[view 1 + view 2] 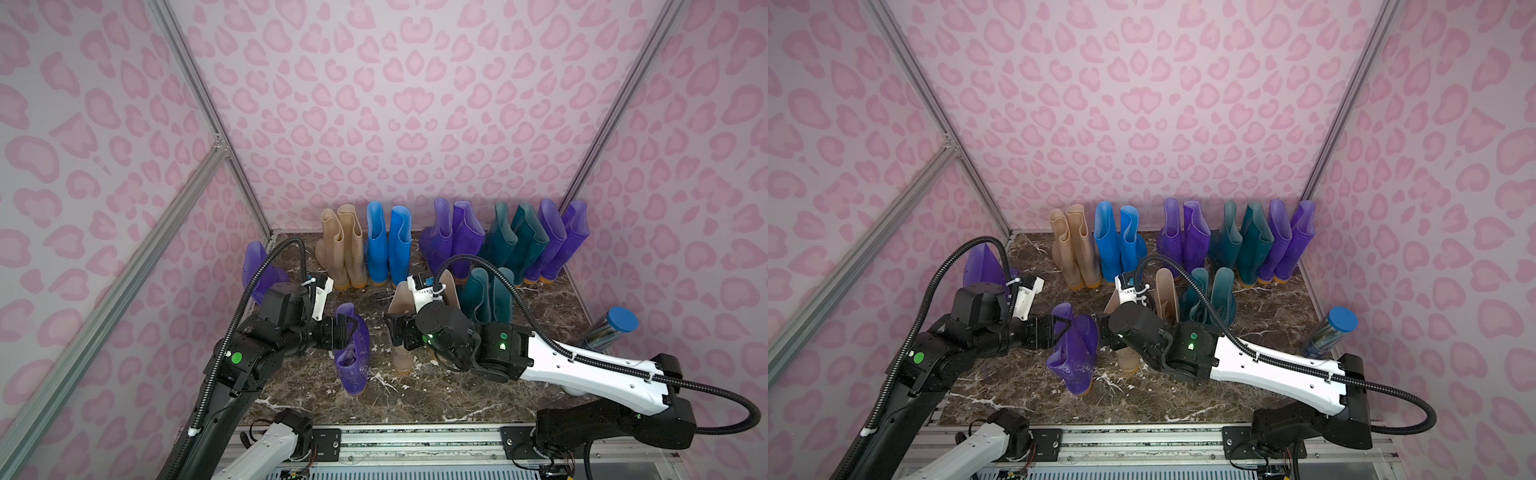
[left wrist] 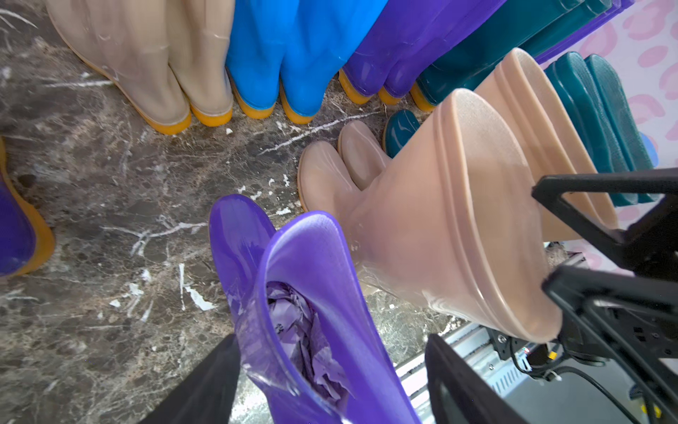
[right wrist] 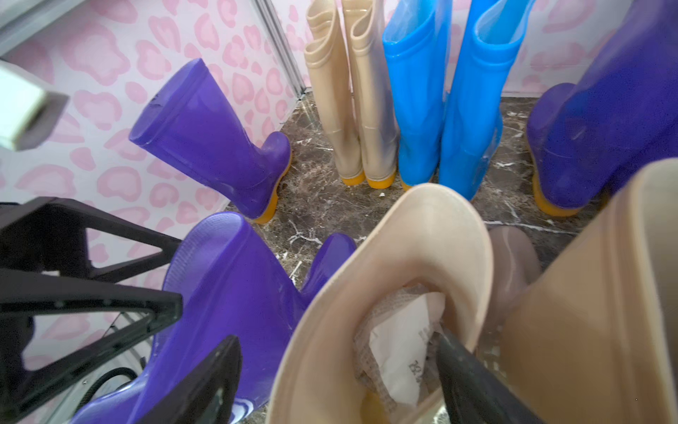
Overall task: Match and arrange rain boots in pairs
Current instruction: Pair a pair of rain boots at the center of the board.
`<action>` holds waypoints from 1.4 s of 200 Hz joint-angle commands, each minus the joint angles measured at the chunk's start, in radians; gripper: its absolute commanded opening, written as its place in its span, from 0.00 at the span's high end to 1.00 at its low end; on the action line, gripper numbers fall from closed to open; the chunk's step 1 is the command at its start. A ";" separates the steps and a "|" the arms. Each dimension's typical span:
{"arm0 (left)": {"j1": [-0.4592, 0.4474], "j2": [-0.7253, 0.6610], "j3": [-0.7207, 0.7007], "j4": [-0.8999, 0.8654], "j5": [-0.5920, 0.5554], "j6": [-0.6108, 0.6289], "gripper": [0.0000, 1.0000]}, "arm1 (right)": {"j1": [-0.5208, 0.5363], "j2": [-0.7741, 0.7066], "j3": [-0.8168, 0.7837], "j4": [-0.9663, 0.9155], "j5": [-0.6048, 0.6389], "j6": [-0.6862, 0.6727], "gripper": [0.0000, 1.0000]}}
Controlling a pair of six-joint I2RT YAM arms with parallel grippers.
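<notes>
A purple rain boot [image 1: 353, 368] stuffed with paper stands on the marble floor [image 1: 419, 395]. My left gripper [image 1: 351, 328] is open around its shaft top [image 2: 312, 257]; one finger [image 2: 205, 385] lies against the wall and the other finger [image 2: 458, 385] stands apart. Beside it stands a beige boot [image 1: 402, 357]. My right gripper [image 1: 394, 330] is open astride its rim [image 3: 403, 235], with one finger [image 3: 469, 370] inside the opening. A second beige boot [image 1: 1167, 291] stands just behind. Another purple boot [image 1: 259, 270] leans on the left wall.
Along the back wall stand pairs: beige [image 1: 343, 249], blue [image 1: 388, 245], purple [image 1: 453, 241], teal [image 1: 513, 241], purple [image 1: 561, 241]. A teal pair [image 1: 486, 295] stands in front of them. A blue-capped cylinder [image 1: 615, 328] leans at the right wall. A metal rail [image 1: 415, 440] runs along the front edge.
</notes>
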 commanded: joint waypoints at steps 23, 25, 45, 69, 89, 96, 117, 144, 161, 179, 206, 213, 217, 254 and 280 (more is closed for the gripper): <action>0.001 -0.093 -0.099 0.233 -0.010 0.004 0.19 | 0.025 -0.045 -0.052 -0.052 0.104 0.077 0.17; 0.001 -0.098 -0.103 0.241 -0.015 0.004 0.19 | 0.023 -0.050 -0.056 -0.047 0.101 0.077 0.17; 0.001 -0.135 -0.131 0.288 -0.050 0.011 0.19 | 0.020 -0.073 -0.069 -0.054 0.093 0.101 0.18; 0.001 -0.162 -0.170 0.318 -0.075 0.025 0.19 | -0.019 -0.069 -0.090 -0.035 0.007 0.087 0.17; 0.001 -0.168 -0.196 0.320 -0.090 0.025 0.19 | -0.050 -0.061 -0.088 0.040 -0.065 0.042 0.14; 0.000 -0.166 -0.198 0.314 -0.092 0.023 0.19 | -0.064 -0.053 -0.085 0.059 -0.089 0.029 0.10; 0.001 -0.155 -0.187 0.290 -0.094 0.022 0.19 | -0.099 -0.050 -0.090 0.147 -0.173 -0.015 0.07; 0.001 -0.153 -0.175 0.268 -0.094 0.034 0.19 | -0.129 -0.021 -0.071 0.179 -0.229 -0.017 0.04; 0.001 -0.153 -0.172 0.266 -0.096 0.037 0.19 | -0.123 0.035 -0.022 0.116 -0.189 -0.031 0.05; 0.001 -0.153 -0.170 0.263 -0.092 0.037 0.19 | -0.118 0.096 0.024 0.063 -0.163 -0.043 0.04; 0.001 -0.153 -0.163 0.249 -0.088 0.039 0.19 | -0.063 0.186 0.140 -0.076 0.004 -0.080 0.01; 0.000 -0.155 -0.164 0.248 -0.086 0.039 0.19 | -0.053 0.206 0.166 -0.112 0.045 -0.088 0.01; 0.001 -0.156 -0.163 0.246 -0.087 0.041 0.19 | -0.051 0.217 0.177 -0.128 0.062 -0.088 0.02; 0.001 -0.155 -0.155 0.233 -0.088 0.047 0.20 | -0.055 0.268 0.234 -0.251 0.161 -0.063 0.19; 0.001 -0.159 -0.150 0.230 -0.092 0.051 0.20 | -0.075 0.252 0.215 -0.239 0.133 -0.063 0.43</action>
